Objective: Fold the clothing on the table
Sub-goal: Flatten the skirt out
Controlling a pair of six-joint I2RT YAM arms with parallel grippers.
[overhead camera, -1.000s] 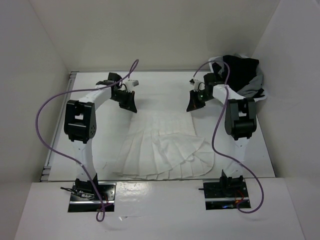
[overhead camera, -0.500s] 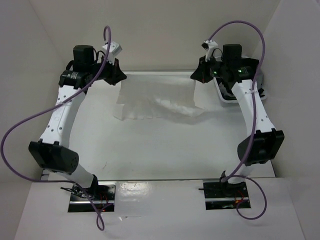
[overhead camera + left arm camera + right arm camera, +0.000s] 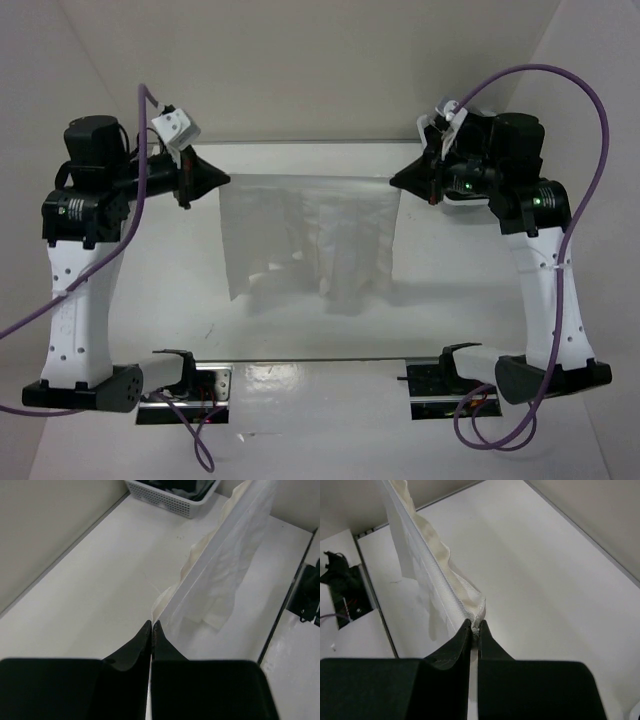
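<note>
The clothing, a thin white skirt, hangs in the air above the table, stretched flat between my two grippers. My left gripper is shut on its upper left corner; in the left wrist view the clothing runs away from the closed tips. My right gripper is shut on the upper right corner, and in the right wrist view the waistband bunches at the closed tips. The lower edge hangs uneven, close above the table.
A white basket with dark garments stands at the table's far right corner; the right arm mostly hides it in the top view. White walls enclose the table on three sides. Metal rails and the arm bases line the near edge.
Both arms have risen and swung back toward the near edge, lifting the skirt off the table. It now hangs taut as a sheet instead of trailing on the surface.
</note>
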